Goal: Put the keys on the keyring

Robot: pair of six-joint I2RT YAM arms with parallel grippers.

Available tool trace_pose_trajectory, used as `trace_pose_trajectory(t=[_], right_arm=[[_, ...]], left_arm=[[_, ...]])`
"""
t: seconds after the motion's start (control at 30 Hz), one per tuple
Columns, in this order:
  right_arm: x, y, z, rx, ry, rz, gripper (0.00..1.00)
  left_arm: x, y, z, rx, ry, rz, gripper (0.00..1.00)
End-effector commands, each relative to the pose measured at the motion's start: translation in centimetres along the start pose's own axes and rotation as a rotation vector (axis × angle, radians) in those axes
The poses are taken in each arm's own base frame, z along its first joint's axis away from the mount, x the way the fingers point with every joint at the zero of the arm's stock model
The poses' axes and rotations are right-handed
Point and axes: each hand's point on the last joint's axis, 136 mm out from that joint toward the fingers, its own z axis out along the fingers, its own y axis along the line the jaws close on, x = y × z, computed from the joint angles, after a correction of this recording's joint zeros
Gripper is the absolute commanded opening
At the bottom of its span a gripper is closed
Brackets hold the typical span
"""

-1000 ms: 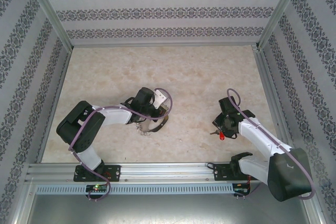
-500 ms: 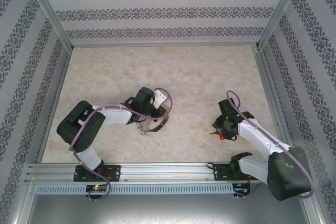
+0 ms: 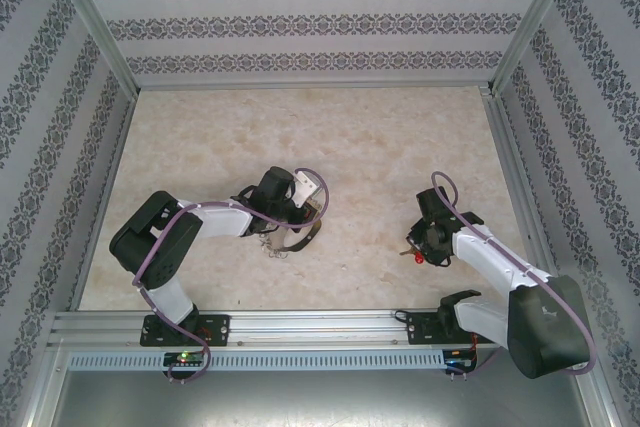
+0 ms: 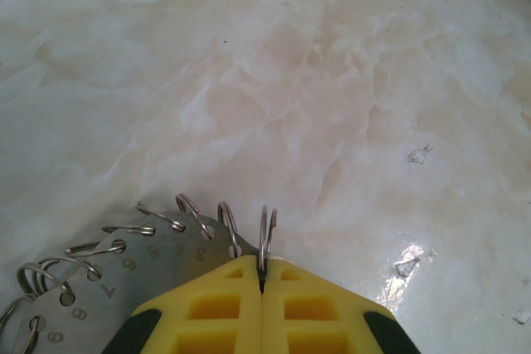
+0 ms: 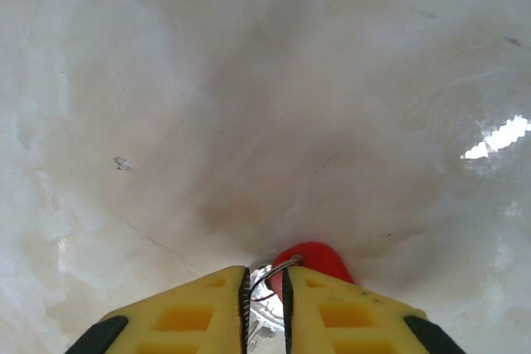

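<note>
1 red-headed key [image 5: 313, 258], 1 keyring [image 4: 116, 267], 1 marbled table [image 3: 380, 137] — 1 left pincer [image 4: 261, 275], 1 right pincer [image 5: 265, 278]

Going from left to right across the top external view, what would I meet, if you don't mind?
left arm's elbow → keyring → red-headed key → right arm's elbow

Left arm [image 3: 210, 217]: white tubular links joining bulky black rounded joint housings; black base plate [image 3: 165, 328] sitting at foot. Mauve-grey cable [image 3: 140, 282] running along outside. Right arm [image 3: 490, 259] showing same white-and-black build, own mauve cable [image 3: 437, 185] looping above. Left gripper [image 4: 261, 275] showing yellow moulded plastic fingers [image 4: 207, 308], rectangular recesses, black patches at outer corners. Right gripper [image 5: 264, 288] showing identical finish.
</note>
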Motion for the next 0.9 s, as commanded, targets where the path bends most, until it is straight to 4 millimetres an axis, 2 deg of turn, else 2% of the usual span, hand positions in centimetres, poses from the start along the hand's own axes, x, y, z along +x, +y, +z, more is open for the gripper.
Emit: trace_pose_trajectory(t=[0.0, 0.23, 0.37, 0.73, 0.87], right_arm=[[0.2, -0.9, 0.3, 0.016, 0.007, 0.008, 0.14], [0.2, -0.5, 0.1, -0.012, 0.014, -0.003, 0.00], [-0.1, 0.7, -0.5, -0.079, 0.011, -0.038, 0.00], [-0.6, 9.9, -3.7, -0.550, -0.032, -0.302, 0.00], [0.1, 13.4, -4.8, -0.747, -0.032, -0.455, 0.00]], left_arm=[[-0.7, -0.6, 0.5, 0.017, -0.027, 0.026, 0.00], [-0.7, -0.7, 0.5, 0.021, -0.025, 0.023, 0.00], [-0.8, -0.9, 0.4, 0.024, -0.027, 0.025, 0.00], [-0.9, -2.5, 0.4, 0.054, -0.012, 0.089, 0.00], [-1.0, -2.6, 0.2, 0.053, -0.018, 0.100, 0.00]])
